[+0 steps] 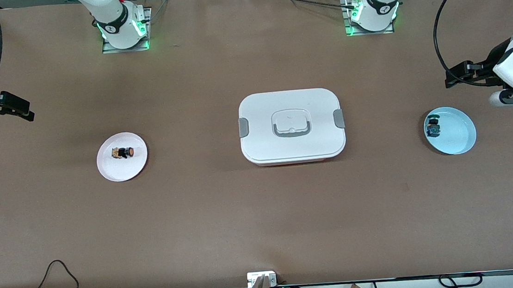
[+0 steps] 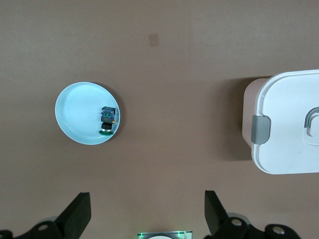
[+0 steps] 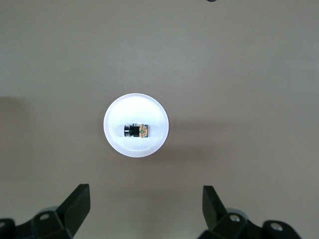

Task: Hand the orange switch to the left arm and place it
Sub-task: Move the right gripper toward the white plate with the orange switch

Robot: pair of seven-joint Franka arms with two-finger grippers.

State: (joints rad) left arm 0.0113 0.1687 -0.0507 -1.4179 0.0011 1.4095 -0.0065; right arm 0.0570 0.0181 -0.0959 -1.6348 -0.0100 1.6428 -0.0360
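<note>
Orange switch (image 1: 124, 152) lies on its side on the white plate (image 1: 115, 171), toward the right arm's end of the table, untouched, so the task looks to be at its very start with the pick-up not yet made. Right gripper (image 1: 14, 107) hangs high over the bare table at that end, empty, its fingers (image 3: 77, 204) spread wide; in its wrist view the switch sits ahead of the open jaws with clear air between them. Its next move, I judge, calls for travelling over the plate, lining the fingers across the small body, and coming down without tipping the plate. Left gripper (image 1: 464, 74) waits above its own end of the table, also spread and empty, close to the blue plate (image 1: 463, 142), which carries the green-capped switch (image 1: 433, 127), a near lookalike to leave alone. Between the two plates, well apart from either gripper, stands the white box (image 1: 291, 124), lid clipped on; any handover probably has to pass above or around it.
</note>
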